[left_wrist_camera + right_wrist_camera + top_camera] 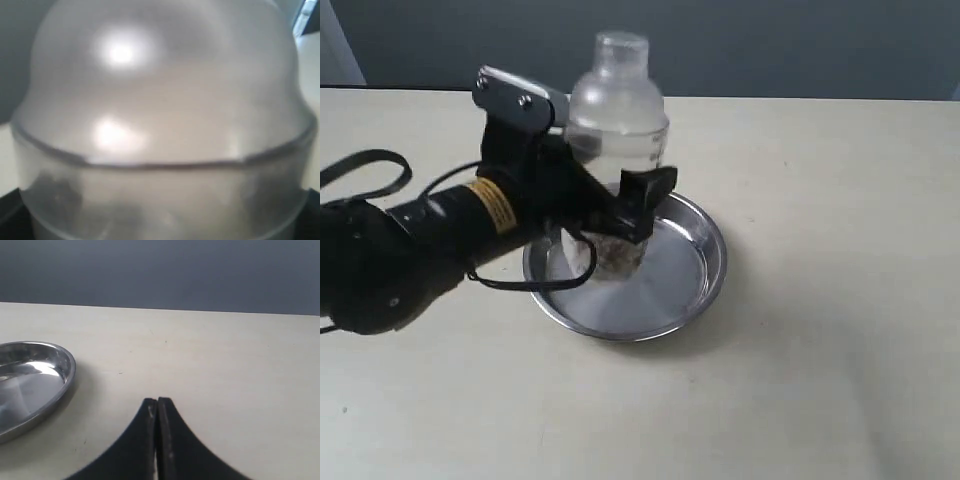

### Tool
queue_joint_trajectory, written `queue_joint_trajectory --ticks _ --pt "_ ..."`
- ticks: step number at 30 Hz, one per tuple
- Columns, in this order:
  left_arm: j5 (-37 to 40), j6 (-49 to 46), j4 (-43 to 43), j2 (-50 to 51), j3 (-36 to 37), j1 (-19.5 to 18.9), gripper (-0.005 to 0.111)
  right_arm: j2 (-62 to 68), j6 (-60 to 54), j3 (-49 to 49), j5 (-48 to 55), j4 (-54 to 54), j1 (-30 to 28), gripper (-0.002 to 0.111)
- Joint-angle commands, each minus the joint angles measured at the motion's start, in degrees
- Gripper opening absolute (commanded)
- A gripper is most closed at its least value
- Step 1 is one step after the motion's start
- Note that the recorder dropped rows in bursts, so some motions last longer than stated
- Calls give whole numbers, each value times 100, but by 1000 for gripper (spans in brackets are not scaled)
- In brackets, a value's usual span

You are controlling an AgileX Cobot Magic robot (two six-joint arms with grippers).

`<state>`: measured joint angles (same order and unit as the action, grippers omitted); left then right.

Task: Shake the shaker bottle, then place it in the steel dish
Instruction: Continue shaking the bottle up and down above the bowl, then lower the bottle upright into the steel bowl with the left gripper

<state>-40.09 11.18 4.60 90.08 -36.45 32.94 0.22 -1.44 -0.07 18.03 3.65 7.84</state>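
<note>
Left hand (615,200) is clamped around the bottle's (618,110) waist, reaching in from eight o'clock in the exterior view. That bottle is held upright above the dish (670,285), slightly toward ten o'clock of its centre. Placing looks like the step in hand: settle the base flat, then part the fingers evenly and back out toward eight o'clock without nudging it. Right hand (157,440) is closed on nothing, over the counter (820,350).
</note>
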Motion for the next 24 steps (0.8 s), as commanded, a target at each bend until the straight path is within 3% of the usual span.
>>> queue_joint_trajectory --ticks 1,12,17,24 --pt "-1048 -54 139 -371 -251 23 0 -22 -5 7 -53 -10 21 -1" --pt "-1308 -263 -145 -13 -251 23 0 -22 -5 7 -53 -10 21 -1" --pt "-2005 -273 -337 307 -79 23 0 -22 -5 7 -53 -10 21 -1" --pt "-2194 -276 -417 717 -60 23 0 -22 -5 7 -53 -10 21 -1"
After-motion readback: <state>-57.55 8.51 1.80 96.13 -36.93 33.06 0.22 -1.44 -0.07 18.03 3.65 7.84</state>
